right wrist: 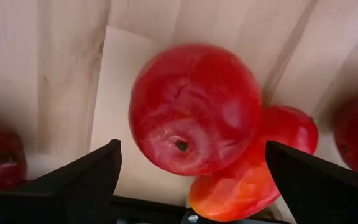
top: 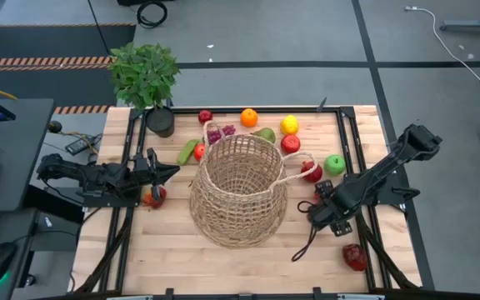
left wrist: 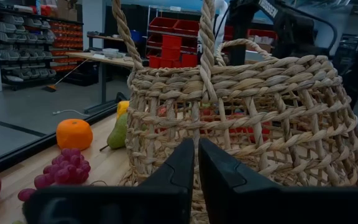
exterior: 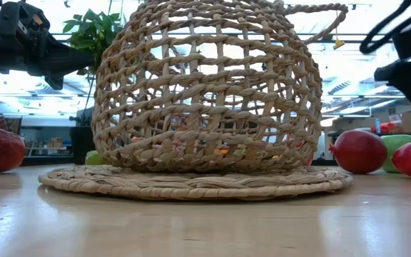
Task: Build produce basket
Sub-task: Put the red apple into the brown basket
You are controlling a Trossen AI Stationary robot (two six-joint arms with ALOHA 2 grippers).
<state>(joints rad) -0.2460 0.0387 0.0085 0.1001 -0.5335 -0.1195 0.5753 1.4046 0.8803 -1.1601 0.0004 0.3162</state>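
The wicker basket (top: 240, 190) stands at centre frame in the high view, produce scattered behind and to its right. The right gripper (right wrist: 191, 180), jaws spread wide, hangs over a red apple (right wrist: 194, 109) that lies touching a red-orange fruit (right wrist: 260, 174). Risk: closing here may pinch both fruits or roll the round apple away, and its loop handle (top: 297, 171) lies close by. The left gripper (left wrist: 194, 180), fingers together and empty, waits left of the basket.

text: none legible | labels: none | brands: none | numbers: none | signs: none | note: red bins (left wrist: 179, 26) on the far shelves carry no readable marking
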